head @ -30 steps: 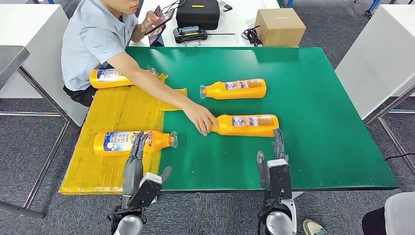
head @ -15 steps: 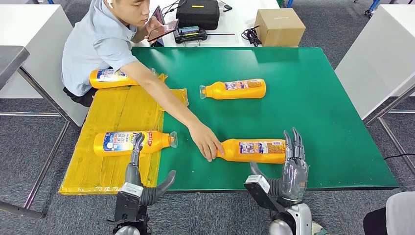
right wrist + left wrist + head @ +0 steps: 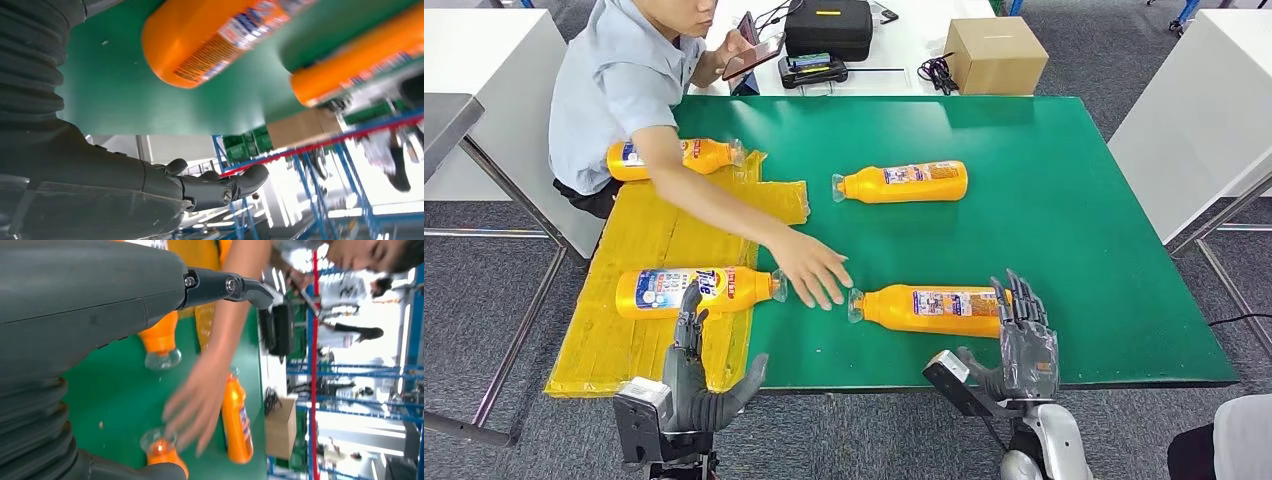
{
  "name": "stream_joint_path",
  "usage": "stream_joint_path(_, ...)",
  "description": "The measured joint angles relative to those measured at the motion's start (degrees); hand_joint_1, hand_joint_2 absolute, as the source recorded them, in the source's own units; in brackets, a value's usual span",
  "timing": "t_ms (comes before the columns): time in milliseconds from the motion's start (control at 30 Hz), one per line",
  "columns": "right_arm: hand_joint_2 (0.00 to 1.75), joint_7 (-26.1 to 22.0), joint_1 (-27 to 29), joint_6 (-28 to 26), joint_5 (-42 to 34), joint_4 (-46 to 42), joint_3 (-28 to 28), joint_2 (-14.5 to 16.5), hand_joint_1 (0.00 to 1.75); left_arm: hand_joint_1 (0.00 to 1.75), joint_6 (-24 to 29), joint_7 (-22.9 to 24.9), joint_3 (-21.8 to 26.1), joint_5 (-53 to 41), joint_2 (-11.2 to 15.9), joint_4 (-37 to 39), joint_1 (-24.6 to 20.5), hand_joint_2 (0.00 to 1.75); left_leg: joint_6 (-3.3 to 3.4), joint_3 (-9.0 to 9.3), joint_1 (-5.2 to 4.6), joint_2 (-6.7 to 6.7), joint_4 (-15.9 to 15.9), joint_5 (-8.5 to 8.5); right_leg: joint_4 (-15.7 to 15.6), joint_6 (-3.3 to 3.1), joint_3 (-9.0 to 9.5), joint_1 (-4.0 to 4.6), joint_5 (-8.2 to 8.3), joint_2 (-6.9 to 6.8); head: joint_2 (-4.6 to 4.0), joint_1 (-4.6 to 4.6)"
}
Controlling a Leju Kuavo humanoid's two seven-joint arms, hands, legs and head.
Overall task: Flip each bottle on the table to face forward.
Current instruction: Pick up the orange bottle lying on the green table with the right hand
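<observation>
1. Bottles, four orange ones, lie on their sides in the head view: near-right bottle (image 3: 929, 308) at lower centre on the green table (image 3: 1074, 200), far bottle (image 3: 902, 183) above it, two on the yellow sheet (image 3: 654, 240) at left. A person's hand (image 3: 812, 270) hovers mid-frame. Left hand (image 3: 692, 380) and right hand (image 3: 1022, 345), fingers spread, hold nothing.
2. Left wrist view: thumb (image 3: 240, 287) apart, bottom edge, left of centre.
3. Right wrist view: near-right bottle's base (image 3: 210, 45) at top.
</observation>
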Motion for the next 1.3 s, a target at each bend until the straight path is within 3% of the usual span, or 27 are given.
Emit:
stream_joint_path(300, 1.75, 0.1, -8.2, 7.9, -2.5, 8.1, 1.4, -3.4, 0.00, 0.00, -2.3, 1.5, -1.1, 1.8, 0.3, -0.1, -0.6, 1.75, 0.04, 0.04, 0.02, 0.00, 0.0, 0.05, 0.0, 0.03, 0.01, 0.02, 0.04, -0.01, 0.00, -0.01)
stream_joint_path(567, 1.75, 0.3, -11.4, 9.8, -3.2, 11.2, 3.4, -4.3, 0.00, 0.00, -2.4, 2.1, -1.9, 1.7, 0.4, -0.1, -1.0, 1.75, 0.04, -0.01, 0.01, -0.01, 0.0, 0.04, 0.0, 0.03, -0.01, 0.01, 0.03, 0.00, 0.00, 0.00)
stream_joint_path(867, 1.75, 2.2, -16.7, 16.4, -4.1, 17.1, 7.7, -5.1, 0.00, 0.00, -3.7, 3.7, -2.8, 1.0, 0.8, 0.1, -1.7, 1.75, 0.04, 0.02, 0.01, -0.02, 0.0, 0.06, 0.0, 0.04, 0.01, 0.01, 0.05, -0.01, 0.00, 0.00)
stream_joint_path(1300, 1.75, 3.6, -20.1, 20.5, -5.9, 21.4, 11.6, -6.7, 0.00, 0.00, -4.4, 4.5, -3.1, 1.0, 1.2, 0.4, -1.9, 1.75, 0.04, -0.02, 0.01, -0.02, 0.0, 0.05, 0.0, 0.04, -0.03, 0.01, 0.05, -0.01, 0.00, -0.01)
